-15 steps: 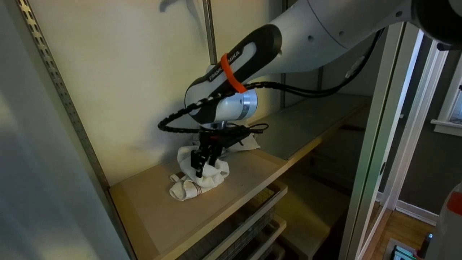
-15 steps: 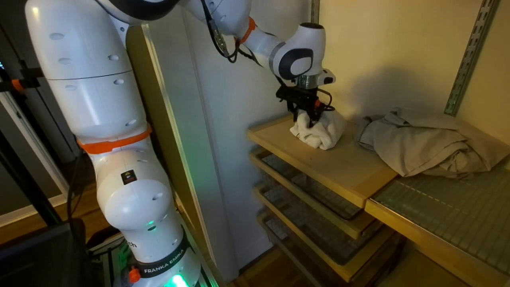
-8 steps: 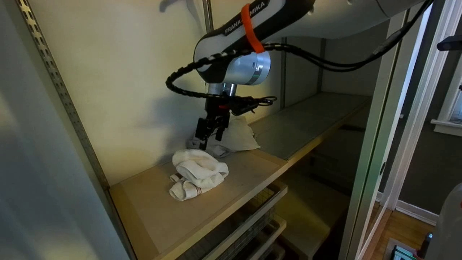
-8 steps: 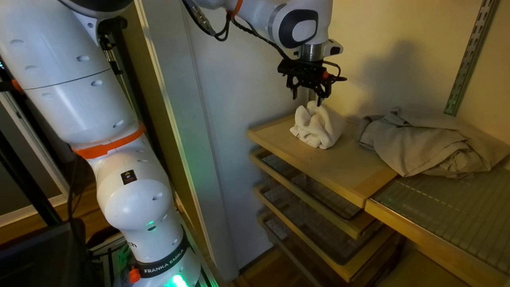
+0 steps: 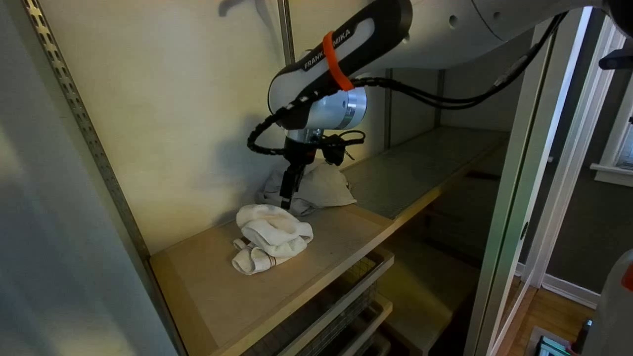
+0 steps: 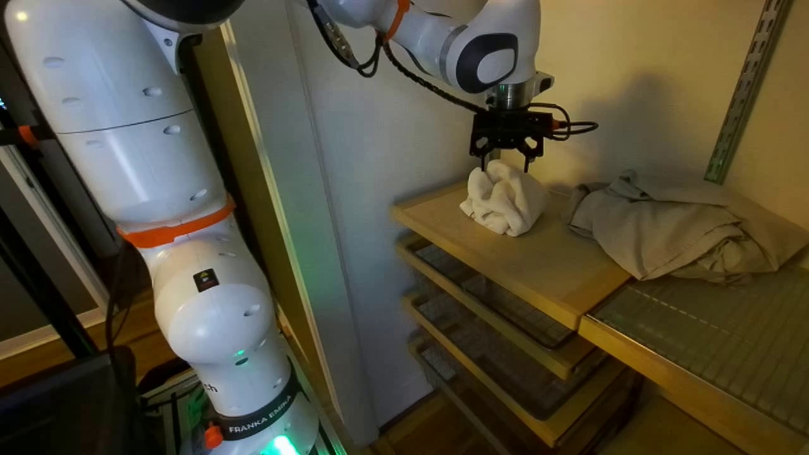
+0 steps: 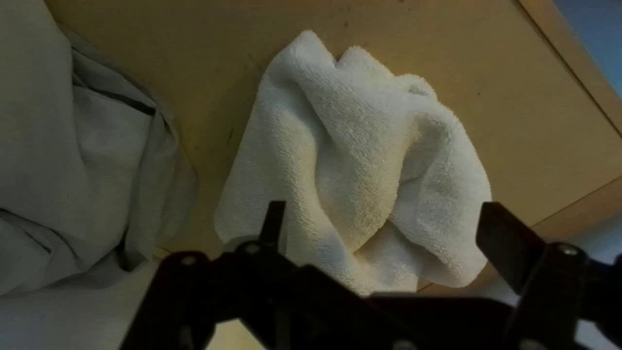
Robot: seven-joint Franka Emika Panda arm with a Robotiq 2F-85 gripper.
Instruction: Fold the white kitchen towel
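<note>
A crumpled gray cloth (image 6: 682, 230) lies across the join of the bench (image 6: 537, 268) and a ribbed shelf (image 6: 714, 328). Below the bench, 3 wire drawers (image 6: 480, 368) sit stacked. A slotted metal strip (image 6: 747, 91) climbs the wall (image 6: 619, 38) behind the cloth. In an exterior view, part of a window (image 5: 626, 147) shows.

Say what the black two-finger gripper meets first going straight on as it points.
Likely the crumpled white cloth towel: the open gripper points down toward it in both exterior views, though exact depth is unclear.
</note>
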